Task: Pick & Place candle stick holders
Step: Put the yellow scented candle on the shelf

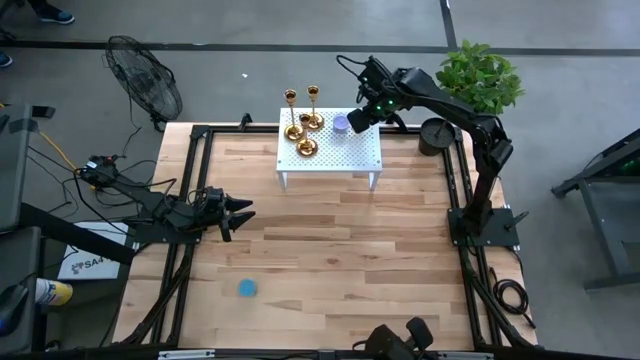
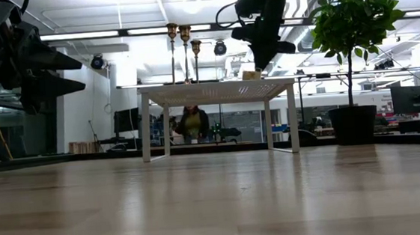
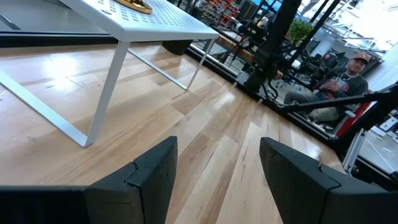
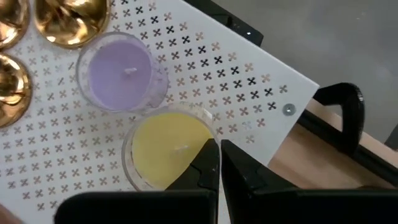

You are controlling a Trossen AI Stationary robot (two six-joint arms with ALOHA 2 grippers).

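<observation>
Three gold candle stick holders [image 1: 291, 115] [image 1: 313, 105] [image 1: 306, 145] stand upright on their round bases on the left part of a small white perforated table [image 1: 350, 155]. The low view shows their stems [image 2: 185, 52]. Beside them sit a purple candle [image 4: 121, 71] and a yellow candle [image 4: 165, 149]. My right gripper [image 4: 219, 155] [image 1: 362, 115] is shut and points steeply down over the yellow candle's rim, to the right of the holders. My left gripper [image 1: 240, 212] [image 3: 217, 168] waits open at the table's left, nothing between its fingers. My right gripper's shut fingertips [image 4: 208, 158] come from above over the yellow candle's rim [image 4: 199, 124] on the side toward the white table's corner. Whether they touch it I cannot tell. The candle sits flat on the white table.
A blue disc [image 1: 247, 288] lies on the wooden table near its front left. A potted plant [image 1: 480, 75] stands behind the right arm and a fan [image 1: 145, 85] at the far left. A person [image 3: 342, 81] sits beyond the table.
</observation>
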